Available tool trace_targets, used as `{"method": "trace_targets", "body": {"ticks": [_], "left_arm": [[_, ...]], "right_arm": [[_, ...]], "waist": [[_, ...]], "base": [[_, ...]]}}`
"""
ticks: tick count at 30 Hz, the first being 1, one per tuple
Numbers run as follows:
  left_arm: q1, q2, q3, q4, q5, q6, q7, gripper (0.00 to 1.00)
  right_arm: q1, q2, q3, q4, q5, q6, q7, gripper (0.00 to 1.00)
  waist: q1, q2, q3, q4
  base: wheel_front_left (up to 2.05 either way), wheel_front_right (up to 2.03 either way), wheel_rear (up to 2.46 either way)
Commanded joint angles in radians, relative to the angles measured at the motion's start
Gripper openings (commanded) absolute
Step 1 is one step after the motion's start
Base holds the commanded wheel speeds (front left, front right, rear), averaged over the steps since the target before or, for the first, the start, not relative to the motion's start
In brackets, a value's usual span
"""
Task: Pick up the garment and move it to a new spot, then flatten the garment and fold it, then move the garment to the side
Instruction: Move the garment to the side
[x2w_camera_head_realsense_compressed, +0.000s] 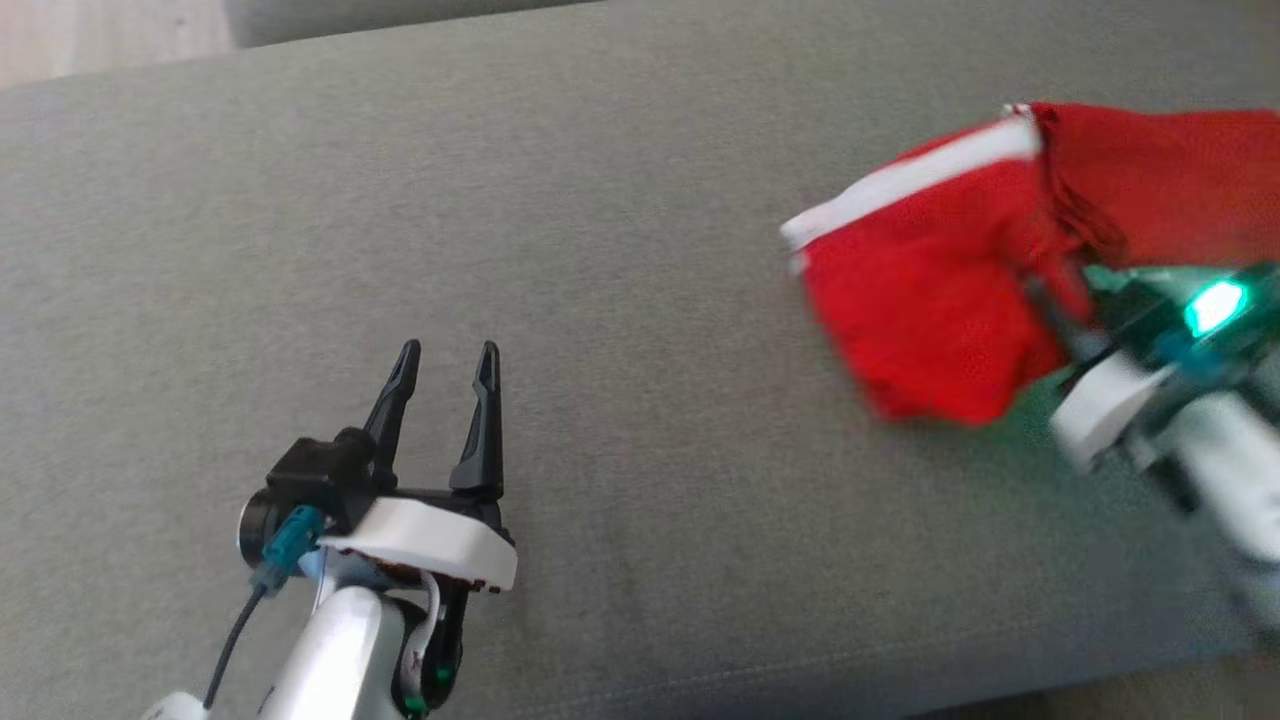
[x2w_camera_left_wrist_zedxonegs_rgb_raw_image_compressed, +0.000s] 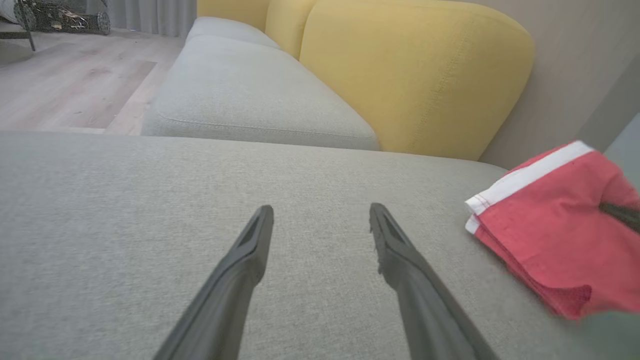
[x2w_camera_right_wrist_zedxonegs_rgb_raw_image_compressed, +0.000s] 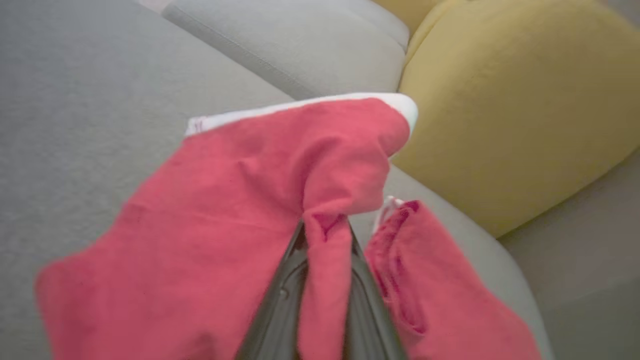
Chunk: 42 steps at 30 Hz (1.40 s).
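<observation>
The garment (x2w_camera_head_realsense_compressed: 950, 290) is red mesh cloth with a white band, bunched at the right of the grey sofa seat (x2w_camera_head_realsense_compressed: 640, 200). My right gripper (x2w_camera_head_realsense_compressed: 1050, 285) comes in from the lower right and is shut on a fold of the garment (x2w_camera_right_wrist_zedxonegs_rgb_raw_image_compressed: 240, 225); in the right wrist view the cloth is pinched between the two dark fingers (x2w_camera_right_wrist_zedxonegs_rgb_raw_image_compressed: 280, 305) and drapes to both sides. My left gripper (x2w_camera_head_realsense_compressed: 445, 350) is open over bare cushion at the lower left, well apart from the garment (x2w_camera_left_wrist_zedxonegs_rgb_raw_image_compressed: 555, 235), with nothing between its fingers (x2w_camera_left_wrist_zedxonegs_rgb_raw_image_compressed: 240, 270).
Yellow back cushions (x2w_camera_left_wrist_zedxonegs_rgb_raw_image_compressed: 415, 75) stand behind the seat, and a second grey seat cushion (x2w_camera_left_wrist_zedxonegs_rgb_raw_image_compressed: 250, 95) lies beyond. Wooden floor (x2w_camera_left_wrist_zedxonegs_rgb_raw_image_compressed: 65, 80) shows past the sofa. The seat's front edge runs along the bottom of the head view.
</observation>
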Motion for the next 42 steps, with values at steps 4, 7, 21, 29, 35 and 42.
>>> {"method": "trace_targets", "body": {"ticks": [4, 7, 21, 29, 35, 42], "left_arm": [[-0.036, 0.005, 0.039, -0.029, 0.028, -0.016, -0.012, 1.00], [-0.056, 0.005, 0.040, -0.030, 0.037, -0.022, -0.012, 1.00], [-0.134, 0.005, 0.056, -0.028, 0.064, -0.045, -0.012, 1.00], [-0.150, 0.005, 0.063, -0.030, 0.068, -0.049, -0.012, 1.00], [-0.154, 0.005, 0.065, -0.026, 0.065, -0.050, -0.012, 1.00], [-0.151, 0.005, 0.069, -0.015, 0.062, -0.051, -0.012, 1.00]], "right_arm": [[-0.113, -0.145, 0.019, -0.068, 0.070, -0.001, 0.040, 0.00], [-0.161, -0.187, -0.004, -0.064, 0.140, -0.001, 0.080, 0.00], [-0.275, -0.234, -0.137, 0.116, 0.226, -0.001, 0.246, 0.00], [-0.304, -0.203, -0.229, 0.180, 0.153, -0.001, 0.254, 0.00], [-0.302, -0.173, -0.263, 0.184, 0.128, -0.001, 0.255, 0.00], [-0.300, -0.130, -0.319, 0.173, 0.149, -0.001, 0.262, 1.00]], "waist": [[0.0000, 0.0000, 0.053, -0.057], [0.0000, 0.0000, 0.088, -0.070], [0.0000, 0.0000, 0.220, -0.063], [0.0000, 0.0000, 0.248, -0.068], [0.0000, 0.0000, 0.254, -0.074], [0.0000, 0.0000, 0.241, -0.078]], "base": [[0.00, 0.00, 0.00], [0.00, 0.00, 0.00], [0.00, 0.00, 0.00], [0.00, 0.00, 0.00], [0.00, 0.00, 0.00], [0.00, 0.00, 0.00]]}}
